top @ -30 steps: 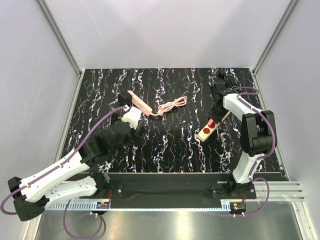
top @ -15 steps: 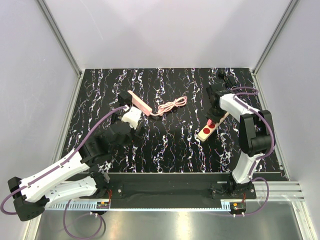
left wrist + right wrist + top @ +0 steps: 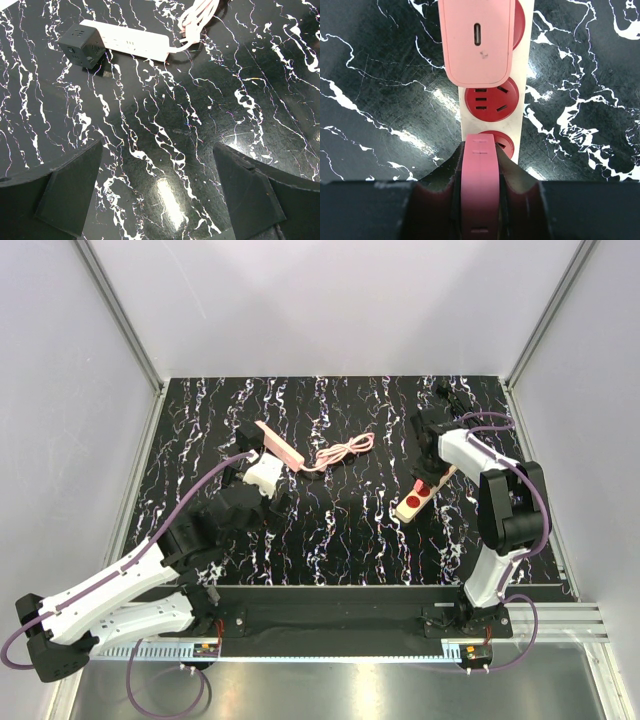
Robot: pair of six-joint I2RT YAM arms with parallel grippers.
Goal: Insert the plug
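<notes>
A white power strip (image 3: 492,107) with red round sockets lies on the black marbled table, right of centre in the top view (image 3: 413,504). A pink charger block (image 3: 476,40) sits on its far sockets. My right gripper (image 3: 480,167) is shut on a pink plug (image 3: 480,195), held on edge just above the strip's nearest red socket (image 3: 504,142); a free red socket (image 3: 491,104) lies between plug and charger. My left gripper (image 3: 159,150) is open and empty, well above bare table at the left (image 3: 262,478).
A pale pink power strip (image 3: 132,42) with a black cube adapter (image 3: 80,45) at its end lies ahead of the left gripper, its coiled pink cable (image 3: 345,452) trailing toward the middle. White walls close in the table on three sides.
My right gripper with the pink plug has tilted slightly but stayed in place over the strip. The left arm has not moved.
</notes>
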